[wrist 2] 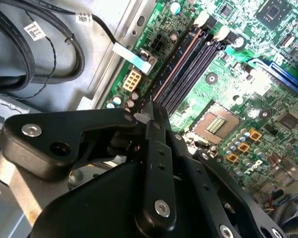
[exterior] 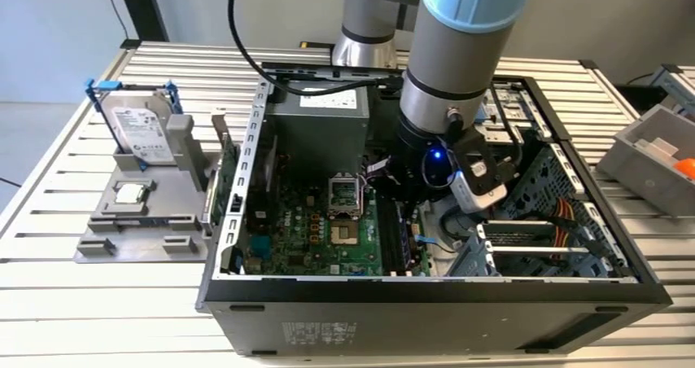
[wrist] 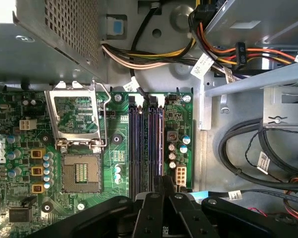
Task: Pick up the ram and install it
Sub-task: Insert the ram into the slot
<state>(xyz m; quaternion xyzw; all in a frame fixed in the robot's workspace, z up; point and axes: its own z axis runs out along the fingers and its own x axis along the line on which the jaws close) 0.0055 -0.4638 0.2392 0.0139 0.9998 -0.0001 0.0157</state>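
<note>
Arm reaches down into the open PC case (exterior: pixel 434 291) on the slatted counter (exterior: pixel 65 303). Claw (wrist 2: pixel 153 110) sits over the black memory slots (wrist: pixel 146 144) on the green motherboard (exterior: pixel 315 238), fingers drawn together on the ram (wrist 2: pixel 172 74): a thin, narrow stick seen edge-on, dark along its top, lying in line w/ the slots, right of the open CPU socket (wrist: pixel 79 171). Seating depth can't be judged. Hard drive (exterior: pixel 142 128) stands well apart at the exterior view's left.

Green motherboard (wrist: pixel 116 148) w/ black slots (wrist: pixel 146 144); black end effector (wrist: pixel 161 191); grey case (exterior: pixel 434 303).
</note>
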